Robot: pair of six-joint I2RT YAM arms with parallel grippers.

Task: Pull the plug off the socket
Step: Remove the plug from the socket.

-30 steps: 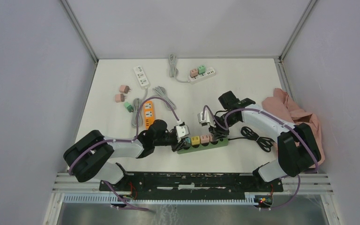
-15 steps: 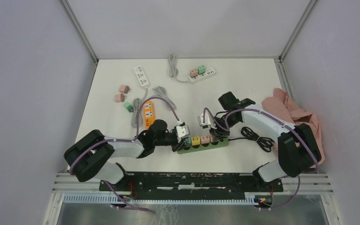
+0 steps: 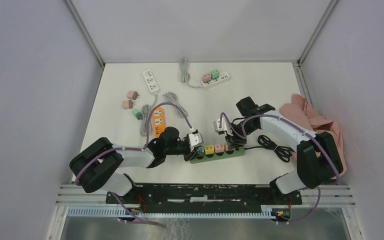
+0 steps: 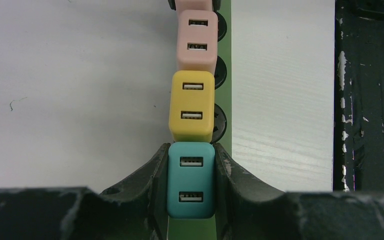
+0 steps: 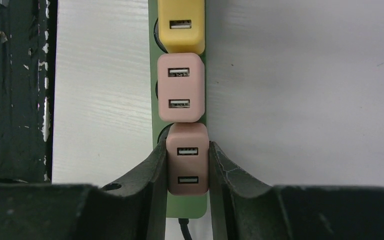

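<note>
The white table carries a bunched pink cloth at its right edge. Near the front, between the arms, lies the green power strip with four plugs seated in a row, each face showing two USB ports. The left gripper is clamped narrowly on the teal plug at the strip's left end. The right gripper pinches the end pink plug at the right end. Between them sit the yellow plug and the second pink plug. Any print on them is too small to read.

No legible text, brand or number on the teal plug or the green socket strip.
</note>
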